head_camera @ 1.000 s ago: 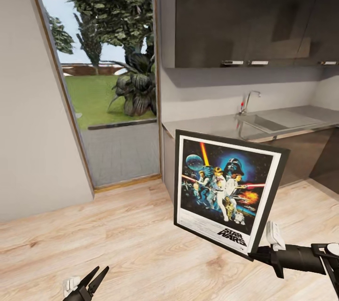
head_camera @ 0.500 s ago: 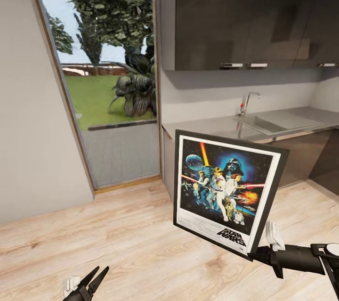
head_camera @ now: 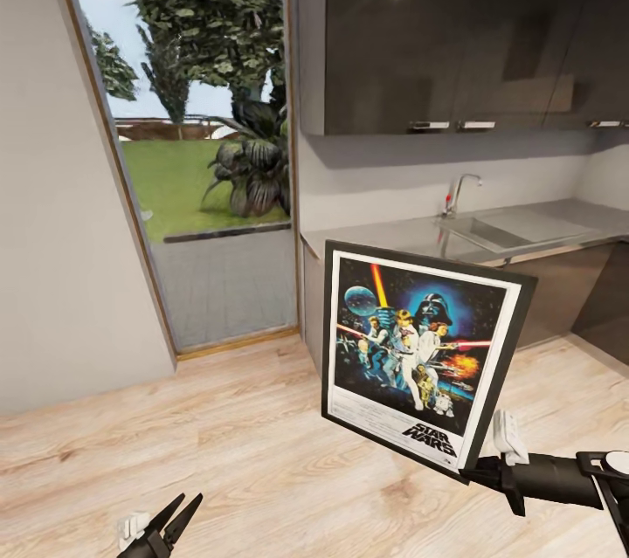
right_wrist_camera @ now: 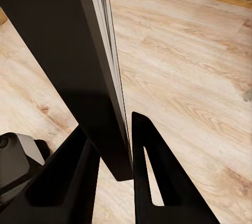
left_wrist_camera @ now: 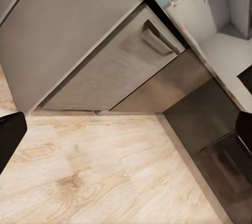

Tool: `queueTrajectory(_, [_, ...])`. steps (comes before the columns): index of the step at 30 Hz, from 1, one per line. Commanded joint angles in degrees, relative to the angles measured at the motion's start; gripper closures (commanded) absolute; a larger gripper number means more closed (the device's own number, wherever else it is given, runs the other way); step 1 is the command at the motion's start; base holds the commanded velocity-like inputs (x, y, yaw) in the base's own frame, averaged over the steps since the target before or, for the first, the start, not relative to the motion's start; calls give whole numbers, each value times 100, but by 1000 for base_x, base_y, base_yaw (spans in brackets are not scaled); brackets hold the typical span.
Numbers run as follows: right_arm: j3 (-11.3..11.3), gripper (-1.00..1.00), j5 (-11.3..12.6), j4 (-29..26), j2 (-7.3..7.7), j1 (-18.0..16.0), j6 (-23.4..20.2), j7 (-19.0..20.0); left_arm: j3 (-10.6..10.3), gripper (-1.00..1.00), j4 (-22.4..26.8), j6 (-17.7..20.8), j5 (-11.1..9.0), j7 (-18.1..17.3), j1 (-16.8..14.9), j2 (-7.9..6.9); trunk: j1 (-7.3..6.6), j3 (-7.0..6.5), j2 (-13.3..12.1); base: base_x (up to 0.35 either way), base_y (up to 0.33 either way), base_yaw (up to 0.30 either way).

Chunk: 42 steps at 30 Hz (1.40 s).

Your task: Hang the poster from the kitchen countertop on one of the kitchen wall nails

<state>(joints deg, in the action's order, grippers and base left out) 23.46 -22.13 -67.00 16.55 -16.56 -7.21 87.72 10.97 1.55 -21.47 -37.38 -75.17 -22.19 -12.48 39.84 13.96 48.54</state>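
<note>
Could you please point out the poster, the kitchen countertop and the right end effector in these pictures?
poster (head_camera: 411,348), head view, middle of the artwork.
kitchen countertop (head_camera: 384,237), head view, bare grey surface.
right end effector (right_wrist_camera: 123,150), right wrist view, between the fingertips.

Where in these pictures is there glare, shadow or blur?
Head view: a small bright highlight sits on the glossy dark upper cabinets, which cast a soft shadow on the wall beneath; the poster is sharp. Right wrist view: the poster's frame edge is near-black. Left wrist view: the lower cabinets look slightly soft.
</note>
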Motion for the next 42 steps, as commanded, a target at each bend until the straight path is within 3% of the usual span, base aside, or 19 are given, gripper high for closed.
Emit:
queueTrajectory(1, [9,100,-25,-6,-2,-6,-71,34,43,-100,-6,-33,38,-15,-5,0,-22,-11,-36,0,0,0])
queueTrajectory(42, [8,100,-20,-15,-2,-6,-73,34,37,-100,-6,-33,38,-13,-5,0,-922,-747,-1680,0,0,0])
